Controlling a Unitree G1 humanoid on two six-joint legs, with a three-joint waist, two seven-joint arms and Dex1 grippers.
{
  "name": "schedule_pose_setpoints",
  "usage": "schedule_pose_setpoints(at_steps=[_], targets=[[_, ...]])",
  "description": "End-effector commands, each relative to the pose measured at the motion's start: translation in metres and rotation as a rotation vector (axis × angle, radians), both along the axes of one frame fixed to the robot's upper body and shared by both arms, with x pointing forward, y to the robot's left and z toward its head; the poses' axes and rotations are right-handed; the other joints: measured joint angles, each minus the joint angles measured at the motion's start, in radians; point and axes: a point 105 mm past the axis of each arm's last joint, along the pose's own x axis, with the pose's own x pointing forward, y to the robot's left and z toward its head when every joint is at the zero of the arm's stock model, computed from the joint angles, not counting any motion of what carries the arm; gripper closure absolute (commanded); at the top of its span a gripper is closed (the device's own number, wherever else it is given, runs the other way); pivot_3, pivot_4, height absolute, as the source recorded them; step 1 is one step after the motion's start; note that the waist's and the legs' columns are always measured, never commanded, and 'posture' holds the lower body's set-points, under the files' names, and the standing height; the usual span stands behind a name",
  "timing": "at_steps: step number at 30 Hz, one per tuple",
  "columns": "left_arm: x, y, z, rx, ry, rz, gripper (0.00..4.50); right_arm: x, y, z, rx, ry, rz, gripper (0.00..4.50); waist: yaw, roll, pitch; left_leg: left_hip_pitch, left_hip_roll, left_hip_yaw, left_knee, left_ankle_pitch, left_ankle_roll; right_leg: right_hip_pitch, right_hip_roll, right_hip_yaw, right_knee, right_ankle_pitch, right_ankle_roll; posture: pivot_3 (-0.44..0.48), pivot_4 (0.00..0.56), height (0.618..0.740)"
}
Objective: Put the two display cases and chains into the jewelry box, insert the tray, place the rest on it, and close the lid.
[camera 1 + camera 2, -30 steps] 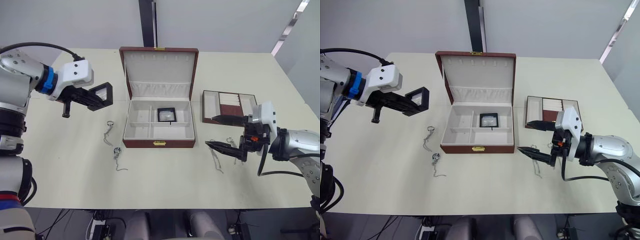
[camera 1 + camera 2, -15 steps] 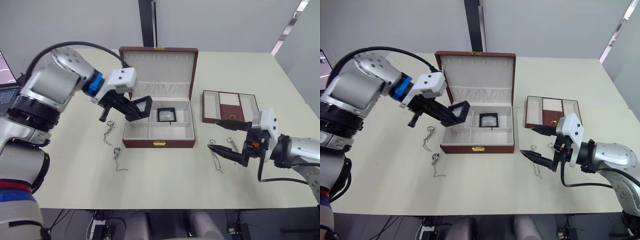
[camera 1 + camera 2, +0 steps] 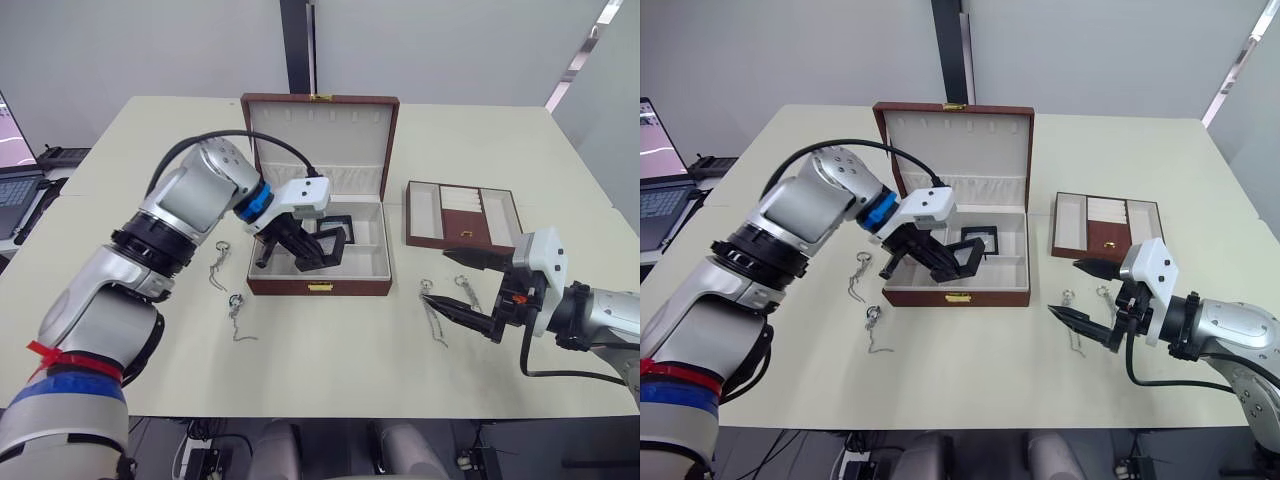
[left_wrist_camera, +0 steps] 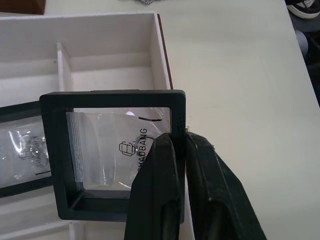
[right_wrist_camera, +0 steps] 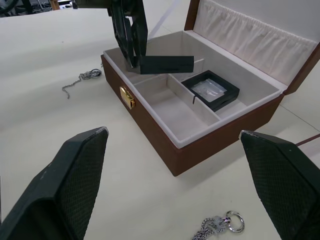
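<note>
Worktop: pale cream worktop (image 3: 330, 350) under grey walls; a laptop sits at its far left edge.
Left eye view, box: the jewelry box (image 3: 318, 286) stands open in the middle, its lid (image 3: 320, 140) upright behind it. One display case (image 3: 338, 218) already lies flat in the rear compartment.
Left eye view, left claw: the left claw (image 3: 318, 252) is clamped on the second display case (image 3: 322, 250) and holds it tilted over the front part of the box.
Left eye view, chains: two short chains (image 3: 217, 266) lie on the worktop just left of the box; the longer chains (image 3: 436, 318) lie near the right claw (image 3: 468, 285), whose fingers are spread wide with nothing between them. The tray (image 3: 460, 212) waits at the right of the box.
Left wrist view: the fingers (image 4: 160, 200) pinch the frame's edge, next to its clear window.
Right wrist view: the held case hangs above the compartments and is not touching the lining, as far as I can judge.
Handling: the case looks light and stiff, but its smooth frame may slip and the window film seems delicate, so the rim is the safe place to hold.
Change: one second ago the left claw held this case far out to the left of the box; now it is over the box. The right claw has moved only a little.
</note>
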Motion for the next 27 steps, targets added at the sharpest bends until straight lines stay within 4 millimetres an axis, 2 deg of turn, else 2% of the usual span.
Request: schedule_pose_setpoints(at_steps=[1, 6, 20, 27], targets=[[0.004, -0.001, 0.006, -0.014, -0.031, 0.006, 4.46, -0.004, 0.001, 0.01, -0.004, -0.048, 0.007, 0.0, 0.0, 0.0, 0.0, 0.0, 0.0, 0.0, 0.0, 0.0, 0.0, 0.0, 0.0, 0.0, 0.0, 0.0, 0.0, 0.0, 0.15, 0.74], [0.01, -0.005, 0.001, -0.018, -0.045, 0.028, 4.46, -0.005, 0.002, 0.01, -0.004, -0.046, 0.006, 0.0, 0.002, 0.0, 0.0, 0.0, 0.0, 0.0, 0.0, 0.0, 0.0, 0.0, 0.0, 0.0, 0.0, 0.0, 0.0, 0.0, 0.15, 0.74], [0.009, -0.006, -0.006, -0.018, -0.038, 0.022, 4.46, -0.003, 0.001, 0.009, -0.009, -0.039, 0.008, 0.0, 0.003, 0.0, 0.0, 0.0, 0.0, 0.0, 0.0, 0.0, 0.0, 0.0, 0.0, 0.0, 0.0, 0.0, 0.0, 0.0, 0.15, 0.74], [0.01, -0.007, -0.005, -0.03, -0.045, 0.021, 2.43, -0.003, 0.0, 0.01, -0.01, -0.04, 0.007, 0.0, 0.003, 0.0, 0.0, 0.0, 0.0, 0.0, 0.0, 0.0, 0.0, 0.0, 0.0, 0.0, 0.0, 0.0, 0.0, 0.0, 0.15, 0.74]])
